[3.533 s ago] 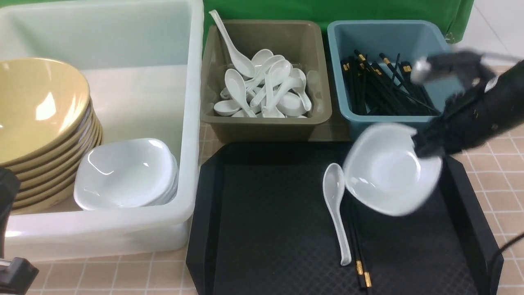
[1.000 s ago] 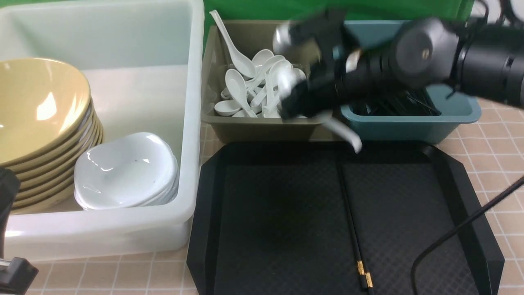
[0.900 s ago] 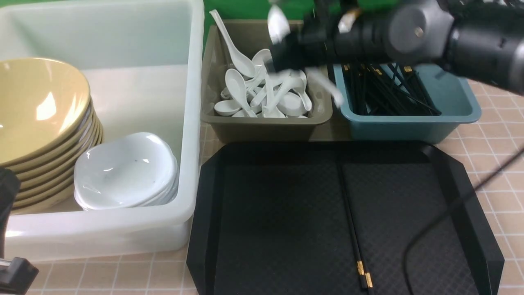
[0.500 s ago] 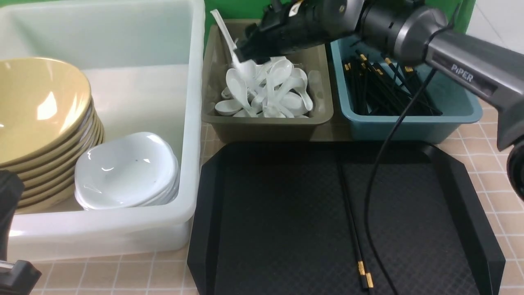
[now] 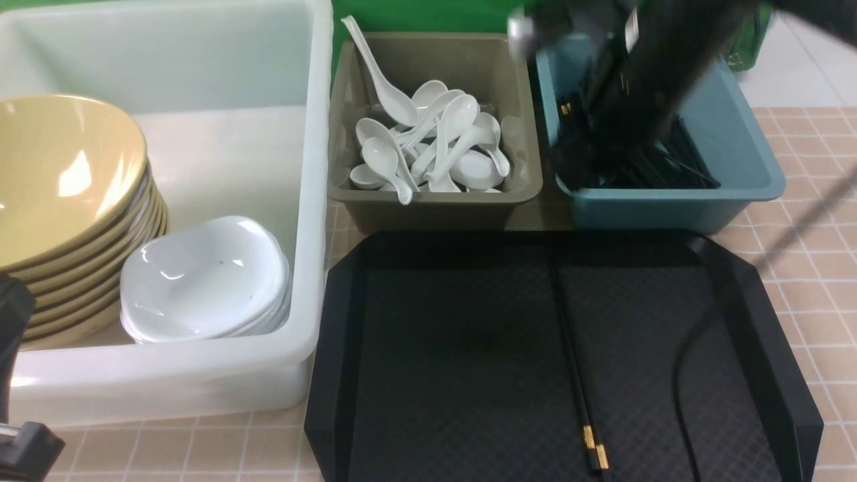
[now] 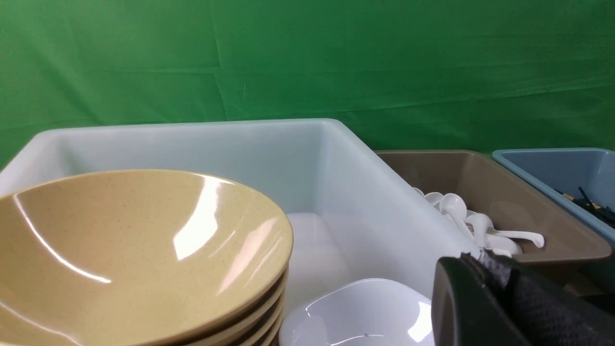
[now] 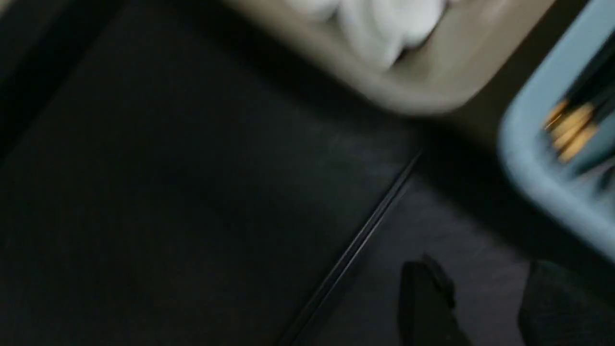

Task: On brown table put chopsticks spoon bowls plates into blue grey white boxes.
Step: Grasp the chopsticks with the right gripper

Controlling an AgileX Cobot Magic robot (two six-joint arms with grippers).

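Front view: three boxes, the white tub (image 5: 221, 167) at upper left, the grey bin (image 5: 432, 211) at top centre, the blue bin (image 5: 676, 207) at upper right. The tub has one stack of at least six bowls (image 5: 67, 174) at far left, beside one stack of plates (image 5: 204, 281), too overlapped to count. About a dozen spoons (image 5: 442, 140) show in the grey bin. Two chopsticks (image 5: 572, 348) lie side by side on the black tray (image 5: 462, 375), right of the lower centre; more, uncountable, are in the blue bin. The right gripper (image 5: 546, 97), blurred at upper right of centre, has swung from over the grey bin towards the blue one. The spoon that hung from it half a second ago now lies on the pile, handle over the near rim.

Left wrist view: the left gripper (image 6: 475, 262) is closed, fingertips together, with nothing visible in them.

Right wrist view: the right gripper's two fingers stand apart, released, nothing between them; how wide they could go I cannot tell. The same two chopsticks lie near them on the tray.
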